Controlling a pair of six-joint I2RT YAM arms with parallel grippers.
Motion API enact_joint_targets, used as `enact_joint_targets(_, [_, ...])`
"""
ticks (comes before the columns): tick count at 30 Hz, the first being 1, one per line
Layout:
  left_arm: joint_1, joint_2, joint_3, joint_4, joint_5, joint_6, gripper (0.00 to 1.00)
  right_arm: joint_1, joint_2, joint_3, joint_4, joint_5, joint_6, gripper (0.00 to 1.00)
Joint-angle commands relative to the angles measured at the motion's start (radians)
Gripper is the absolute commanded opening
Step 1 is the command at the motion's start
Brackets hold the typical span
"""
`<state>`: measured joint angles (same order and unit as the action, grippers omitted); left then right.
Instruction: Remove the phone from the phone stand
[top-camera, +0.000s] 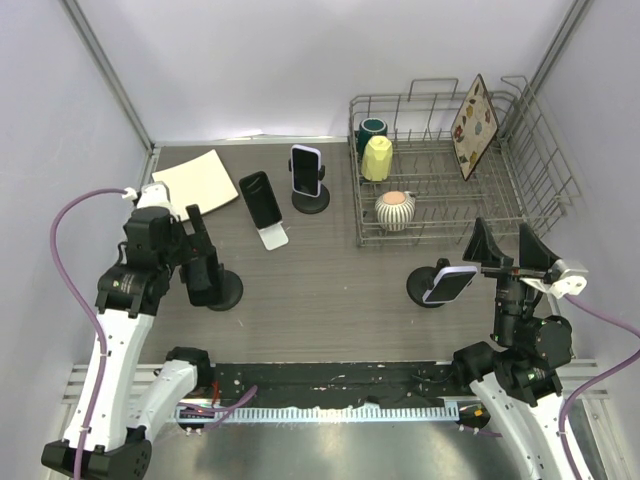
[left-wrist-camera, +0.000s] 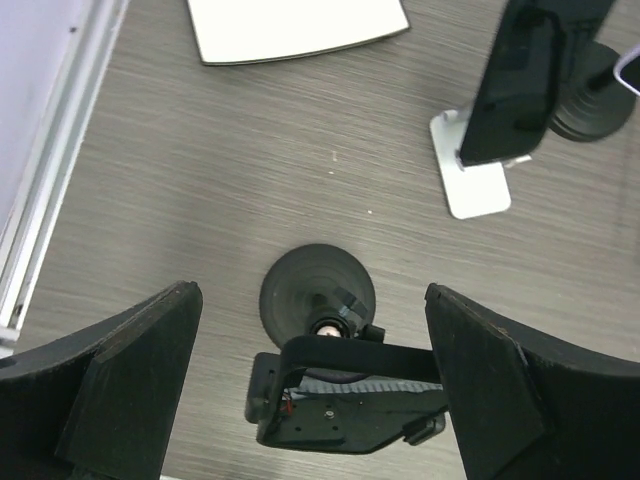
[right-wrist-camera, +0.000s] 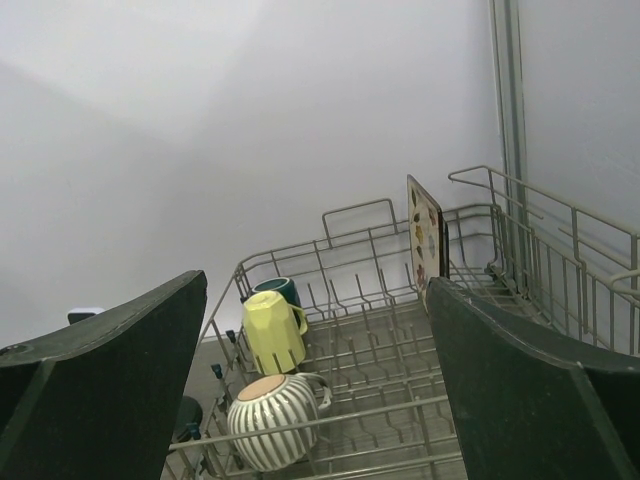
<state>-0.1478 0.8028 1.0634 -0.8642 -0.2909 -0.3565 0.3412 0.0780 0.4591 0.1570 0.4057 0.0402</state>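
Note:
A phone with a pale case lies tilted in a black round-based stand at the right. My right gripper hangs open just right of and above it, facing the rack; its wrist view shows open fingers and no phone. My left gripper is open above another black stand. In the left wrist view its fingers straddle that stand's cradle without touching it; whether a phone sits in it I cannot tell. A black phone leans on a white stand, and a light-cased phone stands on a black stand.
A wire dish rack at the back right holds a yellow mug, a dark green cup, a striped mug and a patterned board. A cream board lies at the back left. Walls close in both sides.

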Motion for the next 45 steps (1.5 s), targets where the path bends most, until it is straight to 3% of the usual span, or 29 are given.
enact_joint_targets(1, [0.001, -0.001, -0.005, 0.039, 0.162, 0.083, 1.0, 0.007, -0.007, -0.002, 0.041, 0.008, -0.008, 0.97])
enact_joint_targets(26, [-0.045, 0.053, -0.048, 0.016, 0.144, 0.146, 1.0, 0.009, -0.001, -0.004, 0.047, 0.013, 0.003, 0.97])
enact_joint_targets(29, [-0.067, 0.076, -0.023, 0.017, 0.163, 0.159, 0.83, 0.007, -0.003, -0.004, 0.047, 0.016, 0.004, 0.97])
enact_joint_targets(33, [-0.099, 0.117, 0.026, 0.033, 0.235, 0.166, 0.53, 0.007, -0.001, 0.003, 0.039, 0.01, 0.013, 0.97])
enact_joint_targets(36, [-0.13, 0.157, 0.065, 0.056, 0.286, 0.168, 0.38, 0.007, 0.009, 0.01, 0.036, -0.005, 0.023, 0.98])
enact_joint_targets(41, [-0.211, 0.242, 0.141, 0.129, 0.421, 0.191, 0.23, 0.007, 0.101, 0.093, -0.014, -0.181, 0.03, 0.97])
enact_joint_targets(45, [-0.308, 0.337, 0.23, 0.152, 0.453, 0.264, 0.21, 0.007, 0.245, 0.209, -0.134, -0.44, 0.018, 0.98])
